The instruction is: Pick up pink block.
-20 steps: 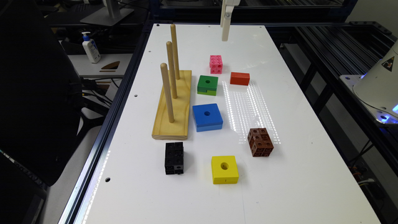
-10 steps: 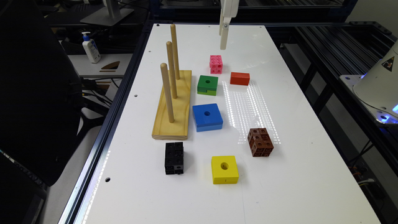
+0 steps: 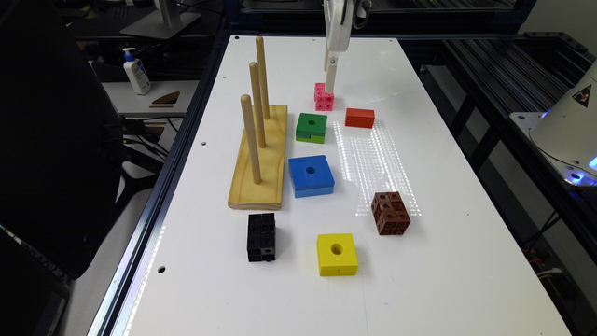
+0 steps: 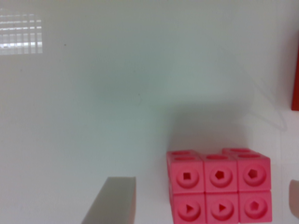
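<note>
Pink block (image 4: 218, 185) sits on the white table (image 3: 419, 261) beside the red block (image 3: 359, 117), between the spread fingers of the gripper (image 4: 205, 205), roughly centred, with space on both sides; its longer side spans the gap

Pink block (image 3: 323, 97) bright pink, faces stamped with recessed round holes. Table (image 3: 457, 242) glossy white with a dotted light-reflection grid; hand (image 3: 330, 79) white and cream. Others: red-orange block (image 3: 359, 117), green block (image 3: 311, 127), blue block (image 3: 310, 175), yellow block (image 3: 336, 254), black cube (image 3: 261, 236), dark brown cube (image 3: 391, 213), pale wood peg stand (image 3: 259, 158).
</note>
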